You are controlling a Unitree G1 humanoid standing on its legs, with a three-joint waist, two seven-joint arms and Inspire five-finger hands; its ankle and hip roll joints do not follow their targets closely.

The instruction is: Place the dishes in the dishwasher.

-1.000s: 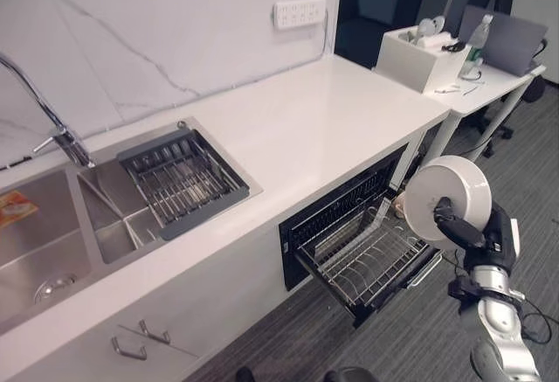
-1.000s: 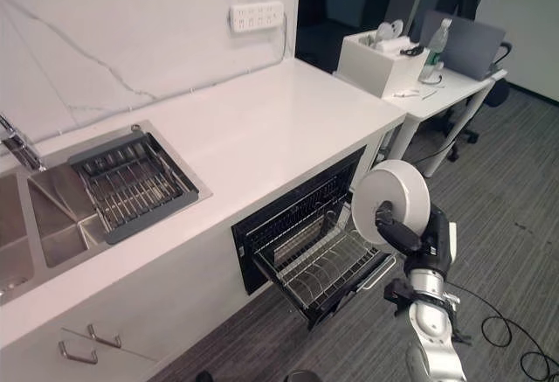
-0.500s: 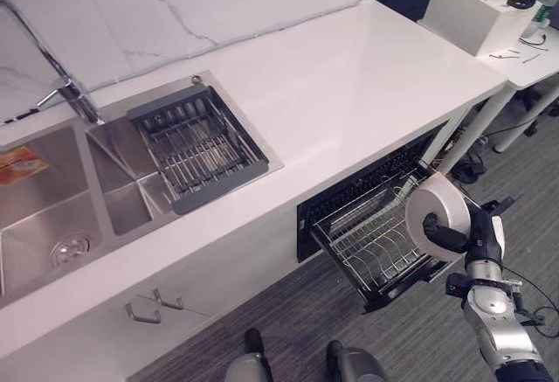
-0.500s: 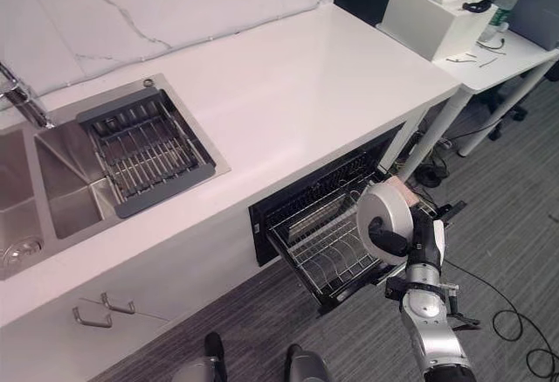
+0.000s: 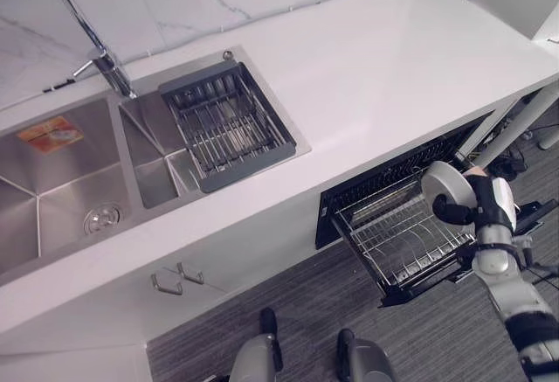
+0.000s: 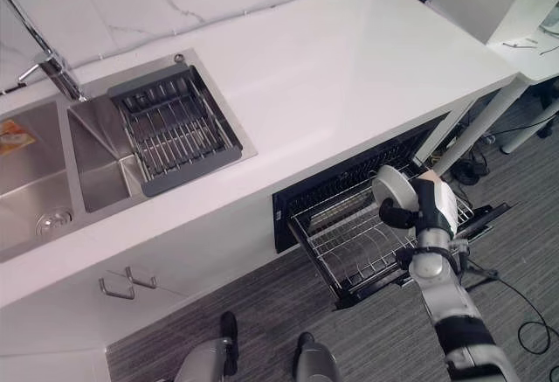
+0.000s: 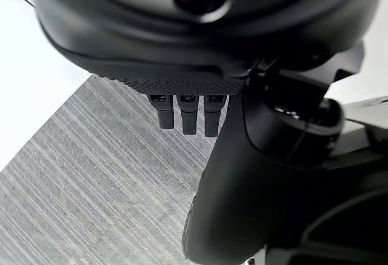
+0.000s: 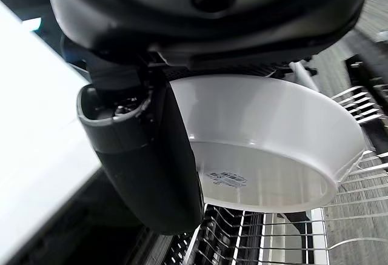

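right hand (image 5: 486,210) has a white bowl (image 5: 443,184) pinched, thumb on the underside w/ the rest of the hand round the rim. the bowl is tipped on edge, hollow side facing the hand, base toward the counter. it hangs over the right part of the pulled-out wire rack (image 5: 395,235) of the dishwasher (image 6: 349,197). can't tell if the rim touches the tines; in the right wrist view the bowl (image 8: 267,144) sits just above the wires, rack (image 8: 285,241) right below it.

rack is slid out under the white countertop (image 5: 376,76), looks bare of other dishes as far as i can see. the dishwasher opening is dark behind it.

left hand (image 7: 242,174) shows in its own wrist view over grey striped carpet (image 7: 91,174), holding nothing; fingers (image 7: 188,116) look short and tucked, thumb bulky in front, can't tell open or curled.

far left on the counter: double steel sink (image 5: 61,190) w/ tap (image 5: 100,50), and a grey drain basket (image 5: 227,124) set in the sink's right basin. white cabinet front below has two small handles (image 5: 175,277). white table leg (image 6: 476,128) to the right of the dishwasher.
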